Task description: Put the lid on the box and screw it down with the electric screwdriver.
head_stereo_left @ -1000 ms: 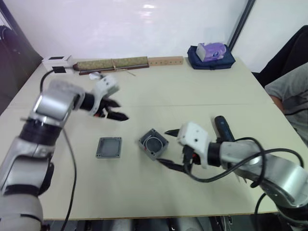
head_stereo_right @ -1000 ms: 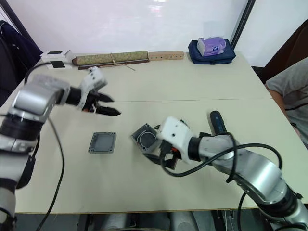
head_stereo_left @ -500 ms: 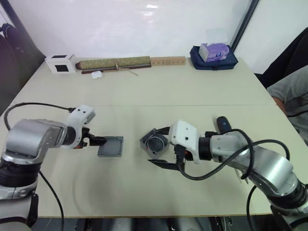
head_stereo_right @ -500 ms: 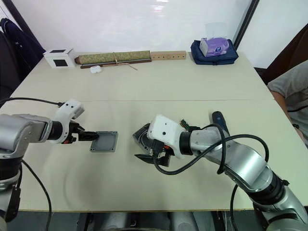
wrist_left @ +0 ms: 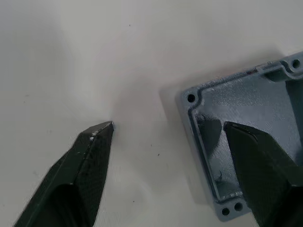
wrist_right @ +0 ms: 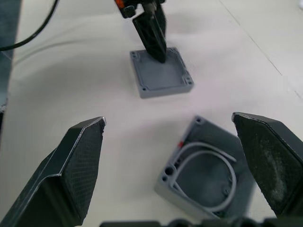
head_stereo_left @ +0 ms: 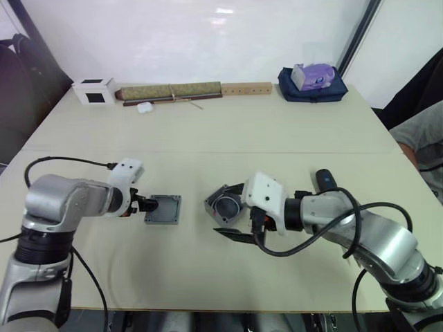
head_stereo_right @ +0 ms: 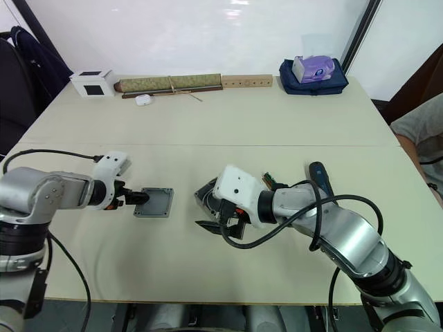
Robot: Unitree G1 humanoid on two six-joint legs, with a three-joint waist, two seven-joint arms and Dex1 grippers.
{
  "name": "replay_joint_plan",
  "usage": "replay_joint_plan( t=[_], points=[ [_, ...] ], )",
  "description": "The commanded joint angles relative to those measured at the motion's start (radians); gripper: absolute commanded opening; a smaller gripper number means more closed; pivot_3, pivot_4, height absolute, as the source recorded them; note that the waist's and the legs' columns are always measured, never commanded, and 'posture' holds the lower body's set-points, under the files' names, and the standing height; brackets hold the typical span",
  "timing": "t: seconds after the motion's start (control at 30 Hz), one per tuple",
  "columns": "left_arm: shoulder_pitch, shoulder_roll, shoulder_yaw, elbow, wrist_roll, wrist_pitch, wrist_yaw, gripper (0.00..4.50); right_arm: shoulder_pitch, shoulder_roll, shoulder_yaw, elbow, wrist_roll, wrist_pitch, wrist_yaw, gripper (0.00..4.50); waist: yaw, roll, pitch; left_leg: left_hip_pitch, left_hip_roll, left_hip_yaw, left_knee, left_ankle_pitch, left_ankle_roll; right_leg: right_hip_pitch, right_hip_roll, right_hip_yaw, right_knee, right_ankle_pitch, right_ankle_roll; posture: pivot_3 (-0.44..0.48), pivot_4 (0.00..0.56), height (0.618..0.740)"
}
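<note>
Two end effectors low over the surface (head_stereo_left: 208,277), right end effector (head_stereo_left: 232,213) spread wide, fingers above the box (head_stereo_left: 225,205), left end effector (head_stereo_left: 145,205) parted across the lid's (head_stereo_left: 164,209) rim, electric screwdriver (head_stereo_left: 325,181) behind the right arm.

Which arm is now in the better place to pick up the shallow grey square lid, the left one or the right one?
Left, probably. The left gripper is open across one edge of the shallow grey square lid, one finger over its inside. The right gripper is open above the deeper grey box.
</note>
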State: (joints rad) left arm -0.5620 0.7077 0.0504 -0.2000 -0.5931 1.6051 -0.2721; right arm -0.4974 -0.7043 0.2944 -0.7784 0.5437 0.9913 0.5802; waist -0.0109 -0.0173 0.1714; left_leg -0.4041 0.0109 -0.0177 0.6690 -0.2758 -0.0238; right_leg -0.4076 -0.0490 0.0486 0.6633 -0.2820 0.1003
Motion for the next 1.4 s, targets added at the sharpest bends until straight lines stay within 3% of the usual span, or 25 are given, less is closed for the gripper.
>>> replay_joint_plan(
  t=[0.03,0.17,0.23,0.37,0.5,0.63,0.73,0.83,1.03,1.4],
  points=[
    [0.010,-0.015,-0.031,0.015,-0.053,0.009,0.020,2.12,-0.013,0.029,-0.058,-0.037,0.022,0.024,-0.029,4.50,-0.001,0.000,0.000,0.000,0.000,0.000,0.000,0.000,0.000,0.000,0.000,0.000,0.000,0.000,0.000,0.000,0.150,0.740],
    [-0.003,-0.032,-0.019,0.037,-0.066,0.009,0.049,0.59,-0.023,0.050,-0.118,-0.021,0.042,0.050,-0.048,4.50,0.001,0.000,0.000,0.000,0.000,0.000,0.000,0.000,0.000,0.000,0.000,0.000,0.000,0.000,0.000,0.000,0.150,0.740],
    [-0.006,-0.041,-0.014,0.043,-0.070,0.009,0.063,0.05,-0.015,0.049,-0.138,-0.020,0.049,0.054,-0.048,4.50,0.002,0.001,-0.001,0.001,0.000,0.000,0.000,0.000,0.000,0.001,-0.001,0.000,0.000,0.000,0.000,0.000,0.150,0.740],
    [-0.033,-0.033,-0.025,0.029,-0.037,-0.014,0.053,0.05,0.007,0.086,-0.198,0.000,0.079,0.057,-0.065,4.50,0.002,0.001,-0.001,0.004,-0.002,0.000,-0.001,0.000,0.000,0.004,-0.001,0.000,0.000,0.000,0.000,0.000,0.150,0.740],
    [-0.125,-0.025,-0.014,0.129,0.029,-0.181,0.005,0.05,0.019,0.179,-0.291,0.060,0.138,0.044,-0.095,4.50,0.000,-0.001,0.000,0.004,-0.004,-0.001,-0.001,0.000,-0.001,0.004,-0.001,-0.001,0.000,0.000,0.000,0.000,0.150,0.740],
    [-0.221,-0.037,-0.031,0.262,0.120,-0.557,-0.117,0.05,-0.021,0.287,-0.366,0.178,0.177,0.020,-0.144,4.50,-0.002,-0.001,0.000,0.000,-0.003,-0.001,-0.002,0.001,-0.002,-0.001,0.000,-0.001,-0.001,0.000,0.000,0.000,0.150,0.740],
    [-0.330,-0.184,0.028,0.398,0.140,-0.853,-0.133,0.05,-0.165,0.502,-0.506,0.460,0.270,0.006,-0.292,4.50,-0.002,-0.001,0.000,-0.003,-0.003,0.000,-0.002,0.004,-0.007,-0.003,0.000,-0.001,0.000,0.001,0.000,0.000,0.150,0.740],
    [-0.350,-0.280,0.016,0.466,0.185,-1.009,-0.148,0.05,-0.226,0.545,-0.567,0.606,0.253,0.007,-0.353,4.50,0.001,-0.001,0.000,-0.003,-0.003,0.000,-0.003,0.005,-0.009,-0.004,-0.001,-0.001,-0.001,0.001,-0.001,0.000,0.150,0.740],
    [-0.350,-0.382,0.000,0.438,0.181,-1.058,-0.190,0.05,-0.261,0.530,-0.531,0.633,0.251,0.018,-0.363,4.50,-0.009,0.000,0.000,-0.014,-0.003,0.006,-0.004,0.005,-0.008,-0.018,-0.002,0.003,0.002,0.002,-0.001,0.000,0.150,0.740],
    [-0.352,-0.420,0.013,0.405,0.165,-1.031,-0.209,0.05,-0.233,0.527,-0.513,0.560,0.288,0.060,-0.377,4.50,-0.010,0.000,0.000,-0.016,-0.001,0.006,-0.003,0.005,-0.008,-0.021,0.001,0.003,0.003,0.002,-0.001,0.000,0.150,0.740]
  ],
)
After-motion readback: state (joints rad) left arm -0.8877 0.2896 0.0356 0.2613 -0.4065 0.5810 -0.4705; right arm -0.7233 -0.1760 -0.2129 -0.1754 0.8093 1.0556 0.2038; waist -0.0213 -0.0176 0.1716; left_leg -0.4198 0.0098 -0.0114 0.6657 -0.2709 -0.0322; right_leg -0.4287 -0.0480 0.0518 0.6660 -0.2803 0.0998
